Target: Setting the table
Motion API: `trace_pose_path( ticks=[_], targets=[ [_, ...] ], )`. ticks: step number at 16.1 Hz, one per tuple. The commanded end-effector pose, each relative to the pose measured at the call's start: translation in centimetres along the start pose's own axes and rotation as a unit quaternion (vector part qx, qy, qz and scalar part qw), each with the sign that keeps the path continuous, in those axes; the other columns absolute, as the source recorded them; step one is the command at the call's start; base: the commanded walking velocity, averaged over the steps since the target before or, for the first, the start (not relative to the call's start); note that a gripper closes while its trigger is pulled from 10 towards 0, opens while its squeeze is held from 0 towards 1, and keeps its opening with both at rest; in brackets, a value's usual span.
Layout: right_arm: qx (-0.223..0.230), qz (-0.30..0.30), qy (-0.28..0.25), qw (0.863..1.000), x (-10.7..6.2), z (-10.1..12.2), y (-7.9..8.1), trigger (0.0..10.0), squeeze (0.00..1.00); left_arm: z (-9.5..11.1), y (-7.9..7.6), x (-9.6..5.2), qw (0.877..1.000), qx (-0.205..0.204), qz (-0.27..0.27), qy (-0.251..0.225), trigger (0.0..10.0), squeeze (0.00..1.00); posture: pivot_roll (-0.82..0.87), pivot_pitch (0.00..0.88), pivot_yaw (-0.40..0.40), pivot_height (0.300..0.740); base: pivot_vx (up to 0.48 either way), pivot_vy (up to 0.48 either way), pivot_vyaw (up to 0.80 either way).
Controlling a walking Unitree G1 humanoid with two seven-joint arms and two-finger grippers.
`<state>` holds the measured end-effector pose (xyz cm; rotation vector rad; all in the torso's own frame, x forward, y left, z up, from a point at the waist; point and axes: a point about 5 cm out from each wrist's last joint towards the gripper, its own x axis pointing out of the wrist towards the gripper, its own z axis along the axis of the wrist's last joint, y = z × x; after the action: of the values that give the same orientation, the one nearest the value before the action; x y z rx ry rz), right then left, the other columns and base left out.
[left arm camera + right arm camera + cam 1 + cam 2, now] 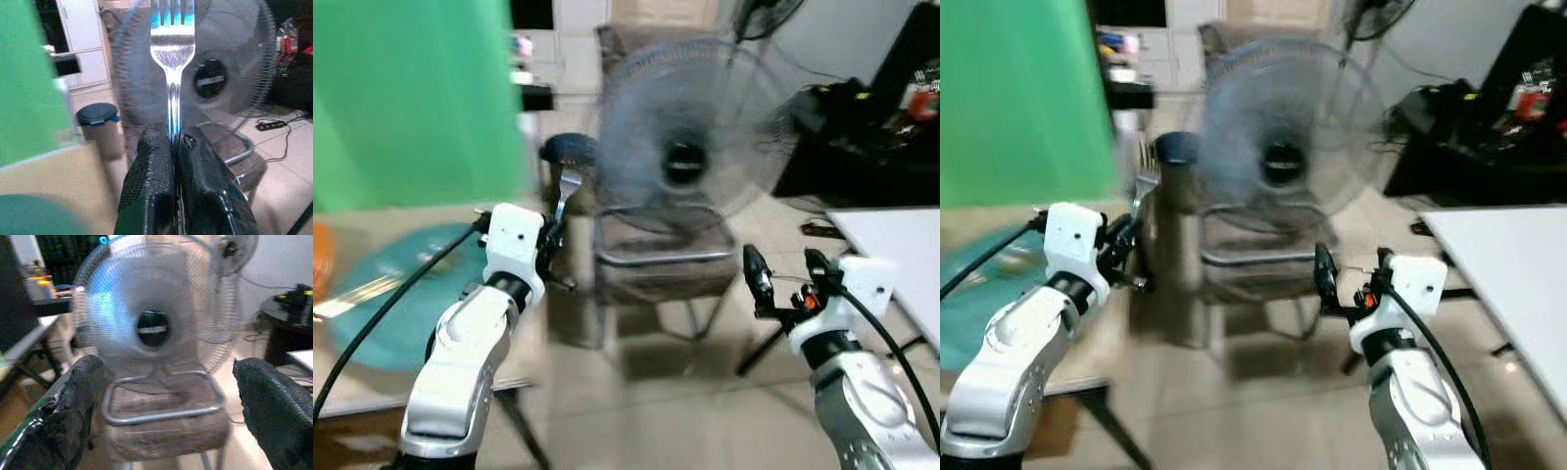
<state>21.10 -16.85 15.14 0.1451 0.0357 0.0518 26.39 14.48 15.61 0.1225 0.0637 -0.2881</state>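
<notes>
Setting: tiled room, much blurred; a large standing fan [683, 137] serves as landmark, with a metal-framed chair [656, 264] directly behind it.

Item 1. Green screen [411, 98], well to the left of the fan, behind a wooden table [372, 387].

Item 2. Teal plate [401, 284] on that table, left of the fan; contents not discernible through the blur. An orange object [318, 259] lies at the table's far left edge (identity unclear).

Item 3. Dark-lidded bin [98, 122] on the floor, just left of the fan; lid on, contents hidden.

Item 4. White table [1518, 264], right of the fan.

Item 5. Left gripper [175, 147], left of the fan and beside the teal plate: fingers pressed tight together on the handle of a fork [172, 49], tines pointing up.

Item 6. Right gripper [166, 396], lower right of the fan: fingers spread wide, holding nothing.

Risks (judged): the fork is pinched on a thin, smooth handle, so a jolt while walking could let it pivot or slip out. Its tines point up, and they could snag the fan grille on a close turn.
</notes>
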Motion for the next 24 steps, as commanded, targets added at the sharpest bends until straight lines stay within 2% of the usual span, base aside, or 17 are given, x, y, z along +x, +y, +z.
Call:
trace_pose_path(
  ticks=[1, 4, 7, 9, 12, 15, 16, 19, 20, 24],
  targets=[
    [-0.005, -0.015, -0.007, 1.000, 0.1, 0.4, -0.6, 10.0, 0.00, 0.6, -0.5, 0.3, 1.000, 0.004, -0.009, -0.013, 10.0, 0.00, -0.13, 0.000, -0.024, 0.740, 0.000, -0.311, 0.00],
    [-0.003, -0.025, 0.001, 1.000, 0.2, 0.3, -0.7, 10.0, 0.00, 0.4, -0.6, 0.6, 1.000, 0.014, -0.019, -0.005, 10.0, 0.00, -0.14, 0.000, -0.021, 0.740, 0.000, 0.000, -0.73],
    [-0.031, -0.032, 0.015, 0.999, 0.2, 0.0, -0.8, 10.0, 0.00, 0.5, -0.5, 0.7, 1.000, 0.007, -0.016, -0.005, 10.0, 0.00, -0.14, 0.000, -0.023, 0.740, 0.000, 0.000, -0.80],
    [-0.033, -0.033, 0.013, 0.999, 0.3, 0.3, -0.8, 10.0, 0.00, 0.3, -0.3, 0.6, 1.000, 0.008, -0.011, 0.001, 10.0, 0.00, -0.14, 0.000, -0.027, 0.740, 0.000, 0.000, -0.80],
    [-0.042, -0.042, 0.022, 0.998, 0.3, 0.1, -1.2, 10.0, 0.00, -0.7, 1.1, 0.1, 1.000, -0.001, 0.022, 0.022, 10.0, 0.00, -0.13, 0.000, -0.048, 0.740, 0.000, 0.000, -0.80],
    [-0.051, -0.060, 0.026, 0.997, 0.5, -0.2, -2.0, 10.0, 0.00, -1.4, 1.8, -0.8, 0.999, 0.007, 0.035, 0.036, 10.0, 0.00, -0.12, 0.000, -0.065, 0.740, 0.000, 0.000, -0.80],
    [-0.063, -0.084, 0.024, 0.994, 0.4, -0.2, -2.4, 10.0, 0.00, -1.4, 1.7, -0.8, 0.999, 0.003, 0.035, 0.035, 10.0, 0.00, -0.12, 0.000, -0.065, 0.740, 0.000, 0.000, -0.80],
    [-0.053, -0.091, 0.029, 0.994, -0.1, -0.6, -3.1, 10.0, 0.00, -1.1, 1.0, -0.7, 1.000, -0.001, 0.016, 0.025, 10.0, 0.00, -0.13, 0.000, -0.051, 0.740, 0.000, 0.000, -0.80],
    [-0.050, -0.093, 0.027, 0.994, -0.2, -0.5, -3.2, 10.0, 0.00, -1.0, 0.9, -0.6, 1.000, -0.010, 0.009, 0.022, 10.0, 0.00, -0.14, 0.000, -0.049, 0.740, 0.000, 0.000, -0.80],
    [-0.049, -0.084, 0.017, 0.995, -0.5, -0.3, -3.0, 10.0, 0.00, -0.8, 1.1, -0.1, 1.000, 0.000, 0.008, 0.016, 10.0, 0.00, -0.15, 0.000, -0.035, 0.740, 0.000, 0.000, -0.80]
  ],
)
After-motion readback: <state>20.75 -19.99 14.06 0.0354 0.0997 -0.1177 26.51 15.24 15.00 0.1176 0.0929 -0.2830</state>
